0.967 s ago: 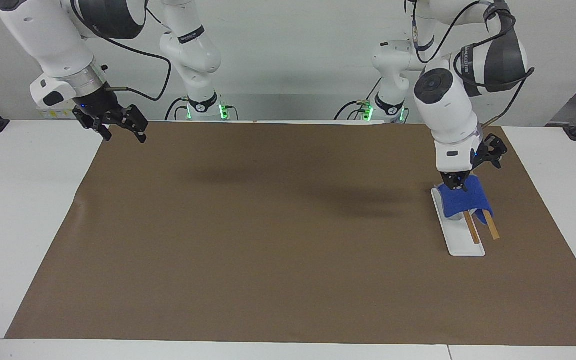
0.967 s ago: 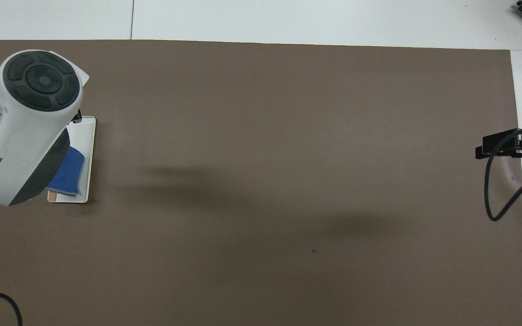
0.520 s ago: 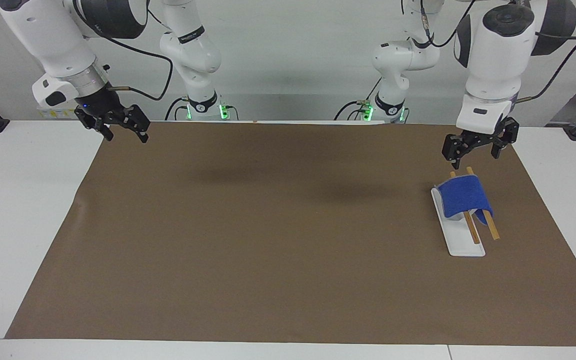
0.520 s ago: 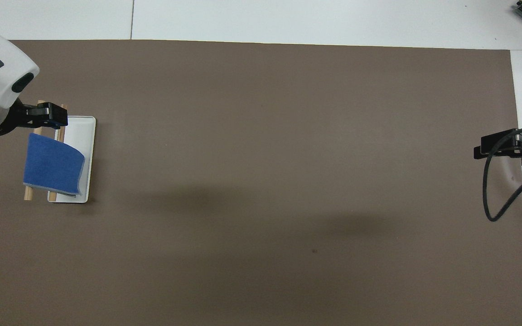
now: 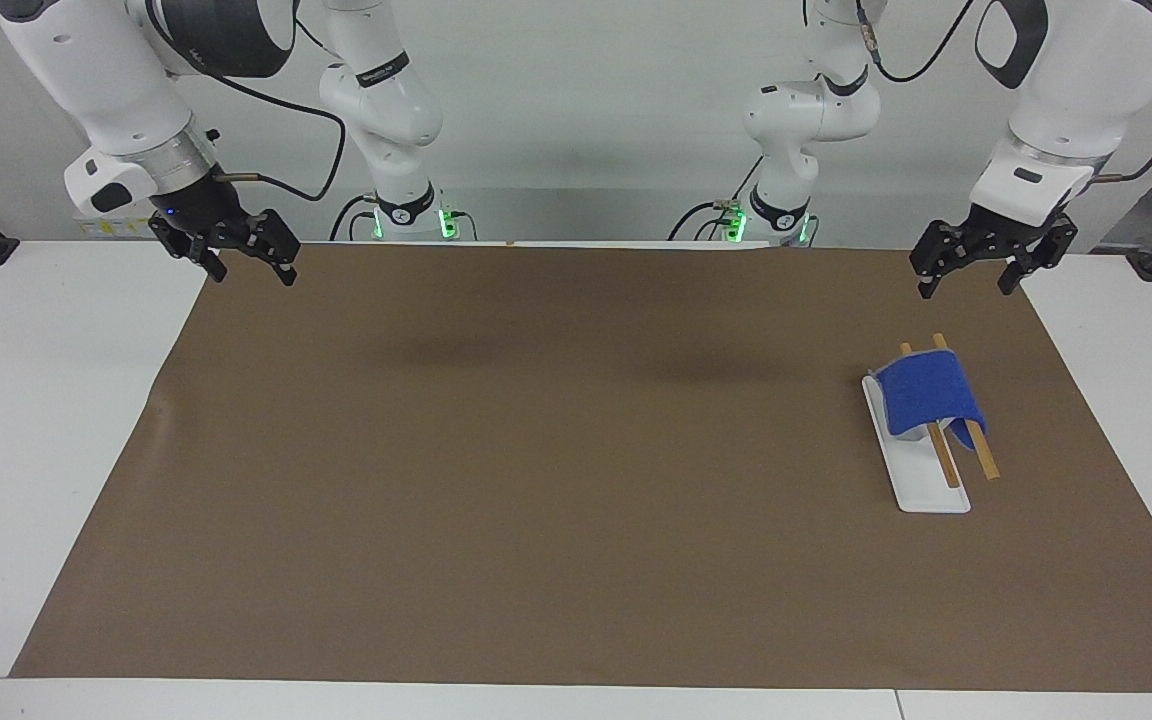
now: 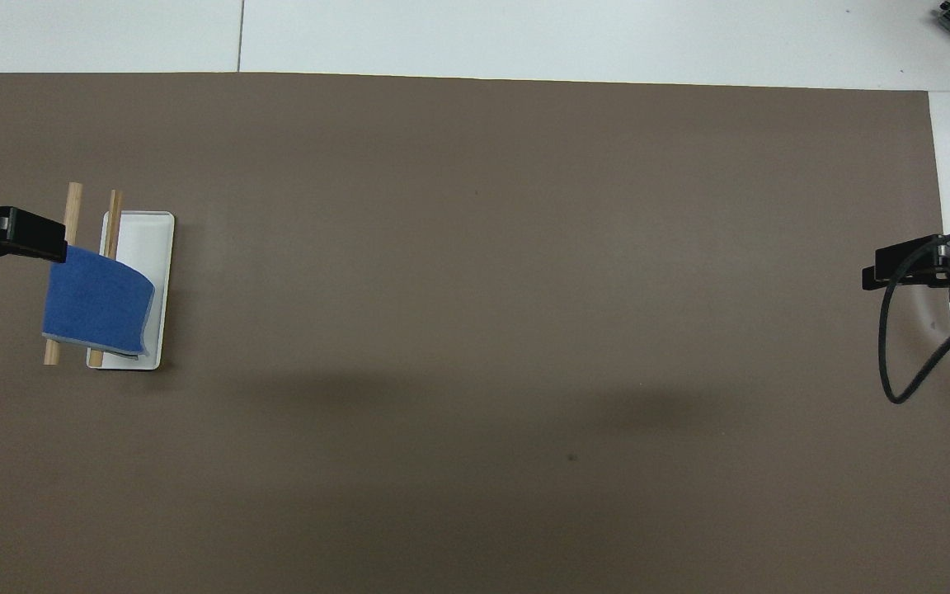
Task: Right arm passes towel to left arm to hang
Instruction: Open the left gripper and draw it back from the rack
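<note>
The blue towel (image 5: 924,394) hangs draped over two wooden rods (image 5: 948,461) of a small rack with a white base (image 5: 926,488), toward the left arm's end of the mat. It also shows in the overhead view (image 6: 97,300). My left gripper (image 5: 970,279) is open and empty, raised in the air over the mat's edge at the robots' end, clear of the rack; part of it shows in the overhead view (image 6: 7,234). My right gripper (image 5: 248,268) is open and empty, waiting over the mat's corner at the right arm's end; it also shows in the overhead view (image 6: 914,266).
A large brown mat (image 5: 556,470) covers most of the white table (image 5: 26,420). The rack's rods (image 6: 73,203) and white base (image 6: 153,247) are the only things standing on it. A black cable (image 6: 895,355) loops below the right gripper.
My left gripper has let go of the towel on the rack, risen and drawn back toward the robots' end. The towel stays draped over the rods. The right arm has barely moved.
</note>
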{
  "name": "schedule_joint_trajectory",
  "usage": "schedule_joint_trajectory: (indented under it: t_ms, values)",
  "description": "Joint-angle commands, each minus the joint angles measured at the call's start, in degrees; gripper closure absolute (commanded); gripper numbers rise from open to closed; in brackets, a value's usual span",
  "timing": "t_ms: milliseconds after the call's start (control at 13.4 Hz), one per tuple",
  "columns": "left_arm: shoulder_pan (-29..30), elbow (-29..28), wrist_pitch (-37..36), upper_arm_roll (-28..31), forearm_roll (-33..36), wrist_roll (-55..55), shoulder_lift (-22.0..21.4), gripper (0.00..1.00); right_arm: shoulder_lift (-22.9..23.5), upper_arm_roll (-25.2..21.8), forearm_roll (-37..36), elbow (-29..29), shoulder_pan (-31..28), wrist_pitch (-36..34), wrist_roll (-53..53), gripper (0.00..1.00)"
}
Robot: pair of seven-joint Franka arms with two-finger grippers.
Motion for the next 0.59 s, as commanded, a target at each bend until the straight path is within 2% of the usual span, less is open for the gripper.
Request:
schedule_joint_trajectory:
  t_ms: [0,520]
  values:
    - [-2.0,-0.1,-3.7,3.5,-4.1,3.4,-2.6,0.0,-1.5,0.1,1.4,-1.5,-0.4,1.0,0.0,0.0]
    - [-1.0,-1.2,-10.0,2.5,-4.9,4.6,-3.9,0.0,-1.5,0.1,1.4,-1.5,-0.4,1.0,0.0,0.0]
